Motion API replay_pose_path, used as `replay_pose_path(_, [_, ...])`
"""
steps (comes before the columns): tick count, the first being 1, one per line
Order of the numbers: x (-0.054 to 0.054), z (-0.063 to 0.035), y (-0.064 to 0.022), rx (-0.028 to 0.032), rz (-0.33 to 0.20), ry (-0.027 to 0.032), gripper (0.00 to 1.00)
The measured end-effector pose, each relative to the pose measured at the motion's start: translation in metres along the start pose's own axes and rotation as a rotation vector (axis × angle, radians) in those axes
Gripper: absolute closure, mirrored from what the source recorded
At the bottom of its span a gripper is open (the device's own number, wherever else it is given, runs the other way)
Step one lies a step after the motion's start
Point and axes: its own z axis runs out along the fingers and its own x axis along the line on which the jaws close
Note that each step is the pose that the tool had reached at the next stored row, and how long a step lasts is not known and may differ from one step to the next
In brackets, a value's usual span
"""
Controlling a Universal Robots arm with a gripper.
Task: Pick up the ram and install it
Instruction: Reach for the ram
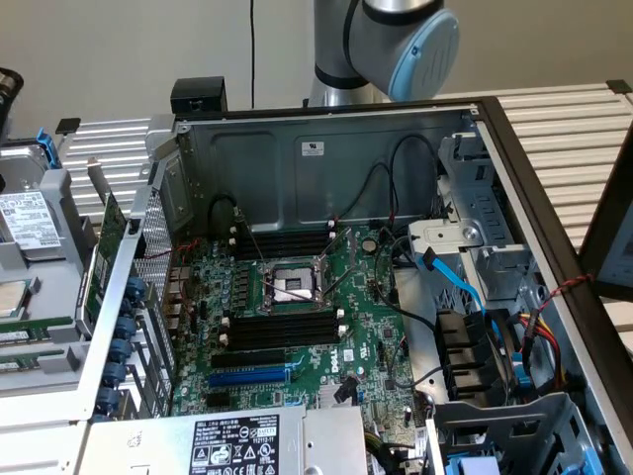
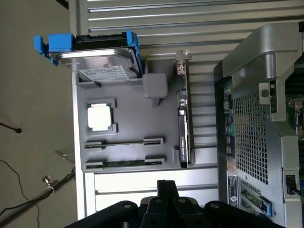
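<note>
**Claw shut and empty, ram sitting in the parts tray**

The claw (image 2: 162, 186) has its fingers pressed together with nothing between them. It hangs off the tray (image 2: 156, 118), close to one edge of it and touching none of the parts.

The ram (image 2: 124, 163) stands on its long edge in the long holder along that same tray edge, the one nearest the claw, with a grey clip at each end. There's a second holder just beside it, toward the CPU (image 2: 101, 117); can't tell if it has a stick in it. At the tray's far edge is a drive (image 2: 102, 64) in a blue caddy, and a card (image 2: 184, 137) stands on edge along the side facing the case.

In the exterior view the case (image 1: 326, 168) lies open on the slatted counter (image 1: 574, 119), tray at its left. On the board (image 1: 366, 327) the black slots (image 1: 282, 329) beside the socket look bare, same for the blue slot (image 1: 247, 376). The arm (image 1: 396, 40) is up behind the case's back wall.
</note>
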Motion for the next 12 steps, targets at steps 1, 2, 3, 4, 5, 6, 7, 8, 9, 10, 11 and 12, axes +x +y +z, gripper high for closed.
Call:
replay_pose_path(1, [0.004,0.0001,-0.0002,0.0003,0.0,0.0031,0.9])
replay_pose_path(2, [0.009,0.0002,-0.0004,0.0004,0.0,0.0049,0.9])
replay_pose_path(3, [0.013,0.0002,-0.0006,0.0005,0.0,0.0057,0.9])
replay_pose_path(4, [0.017,0.0003,-0.0006,0.0005,0.0,0.0059,0.9])
replay_pose_path(5, [0.02,0.0004,-0.0003,0.0005,0.0,0.0059,0.9])
replay_pose_path(6, [0.023,0.0004,-0.0002,0.0004,0.0,0.0059,0.9])
replay_pose_path(7, [0.024,0.0004,-0.0002,0.0005,0.0,0.006,0.9])
replay_pose_path(8, [0.026,0.0004,0.0,0.0004,0.0,0.0059,0.9])
replay_pose_path(9, [0.028,0.0004,0.0,0.0005,0.0,0.0059,0.9])
replay_pose_path(10, [0.03,0.0005,0.0002,0.0004,0.0,0.0056,0.9])
replay_pose_path(11, [0.032,0.0005,0.0005,0.0004,0.0,0.0051,0.9])
replay_pose_path(12, [0.033,0.0006,0.0006,0.0004,0.0,0.0049,0.9])
